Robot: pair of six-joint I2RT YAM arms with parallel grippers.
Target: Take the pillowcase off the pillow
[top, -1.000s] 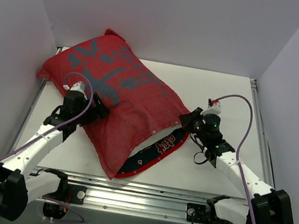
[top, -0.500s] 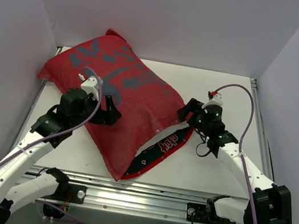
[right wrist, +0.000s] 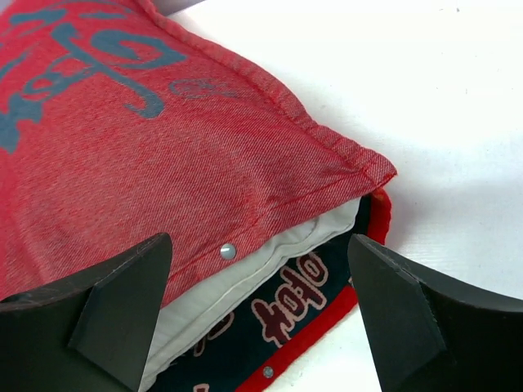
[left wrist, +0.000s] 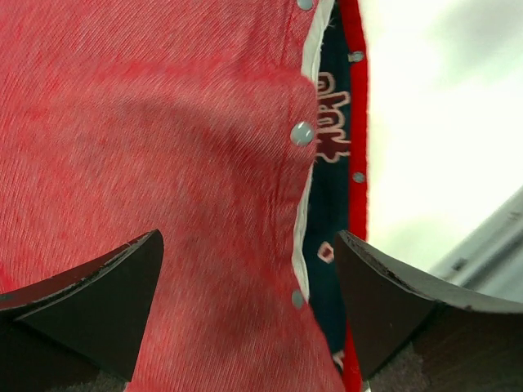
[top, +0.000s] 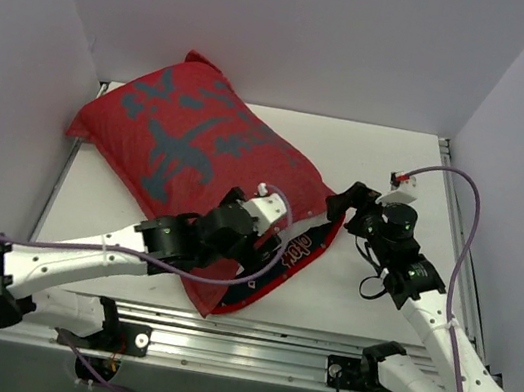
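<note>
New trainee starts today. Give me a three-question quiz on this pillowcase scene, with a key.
1. True or false: the pillow lies inside the pillowcase.
2. The left gripper is over: A the open snap edge; B the closed far corner; C bare table.
3. Is the right gripper open or shut?
Key: 1 true, white shows at the opening; 2 A; 3 open.
</note>
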